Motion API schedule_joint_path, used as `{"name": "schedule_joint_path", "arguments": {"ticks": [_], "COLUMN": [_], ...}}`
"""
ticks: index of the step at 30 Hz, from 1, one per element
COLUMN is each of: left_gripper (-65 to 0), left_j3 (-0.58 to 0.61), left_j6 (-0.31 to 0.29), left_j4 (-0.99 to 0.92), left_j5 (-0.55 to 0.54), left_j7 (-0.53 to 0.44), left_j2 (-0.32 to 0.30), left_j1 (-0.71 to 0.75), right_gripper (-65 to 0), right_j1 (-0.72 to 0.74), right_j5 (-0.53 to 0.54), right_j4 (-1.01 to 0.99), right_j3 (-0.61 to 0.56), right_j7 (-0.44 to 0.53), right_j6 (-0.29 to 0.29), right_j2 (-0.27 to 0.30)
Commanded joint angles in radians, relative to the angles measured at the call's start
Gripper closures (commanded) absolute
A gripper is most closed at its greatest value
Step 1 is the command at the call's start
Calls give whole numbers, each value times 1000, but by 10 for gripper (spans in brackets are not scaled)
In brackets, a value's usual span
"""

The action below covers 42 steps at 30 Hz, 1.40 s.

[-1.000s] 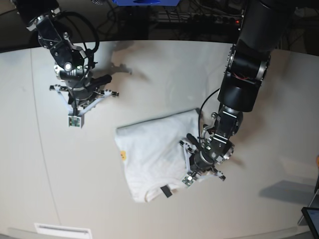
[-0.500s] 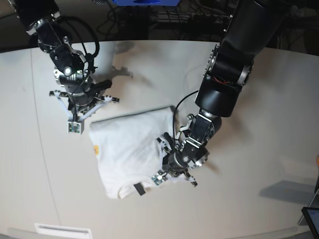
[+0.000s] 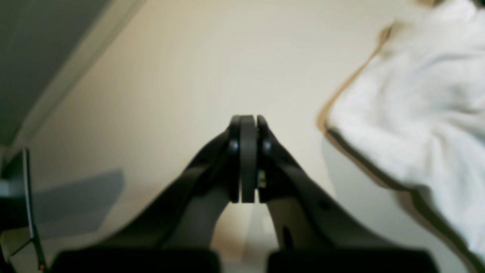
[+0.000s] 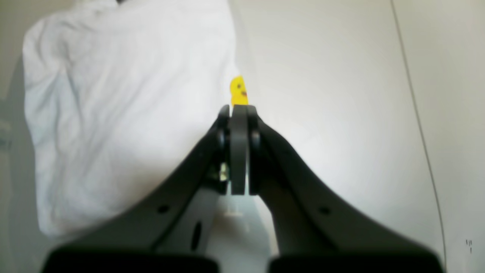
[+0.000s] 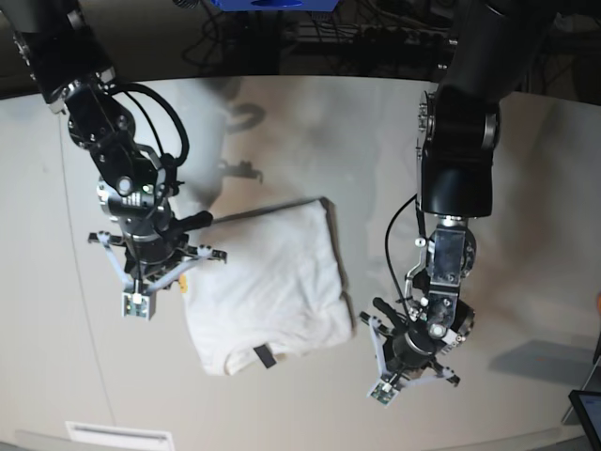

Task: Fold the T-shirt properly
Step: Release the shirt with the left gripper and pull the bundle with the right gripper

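Note:
The T-shirt [image 5: 263, 282] lies folded into a white rectangle in the middle of the table, plain side up, its black neck tag [image 5: 264, 356] near the front edge. A bit of yellow print [image 4: 238, 90] peeks out at its left edge. My right gripper [image 5: 134, 304] is shut and empty, its tips [image 4: 238, 110] right beside that yellow spot at the T-shirt [image 4: 125, 113]. My left gripper [image 5: 383, 393] is shut and empty over bare table, just off the front right corner of the T-shirt [image 3: 416, 113]; its tips [image 3: 248, 122] are apart from the cloth.
A dark screen device [image 5: 587, 412] sits at the table's front right corner. A white label [image 5: 117, 435] is stuck at the front edge on the left. Cables and dark gear [image 5: 357, 28] lie beyond the table's far edge.
The left gripper slid the folded T-shirt leftward, then drew back right and toward the front, off the cloth. The right gripper came forward to the shirt's left edge.

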Motion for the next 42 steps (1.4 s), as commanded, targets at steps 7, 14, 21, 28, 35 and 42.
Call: {"name": "schedule_joint_path", "arguments": {"ticks": [7,14,21,28,35,42], "left_gripper": [0,0,0,0,0,0], "left_j3": [-111,-259,-290,-290,-290,-290], "left_j6": [8,8,8,8,8,8], "left_j4": [320,454,535,572,566,566], "left_j5": [12,12,12,12,12,6], "left_j7": [78,75,73,73,73,73], "left_j2": [-60,-73,-73,-73,-73,-87], "left_j1": [268,506,603,658,655,647], "right_gripper": [0,0,0,0,0,0], "right_j1": [53,57,108,88,-3,-95], "right_j5": [-6,-6,-6,-6,-7,-7], "right_j4": [-123,-149,-216,-359,-356,-268], "right_j3": [4,-28,-159,-159,-85,-21], "right_j7": [103,114,119,197,196,194], "right_j6": [72,78,74,74,74,74], "right_j2": [-9,-61,-116,-119,-108,-92]}}
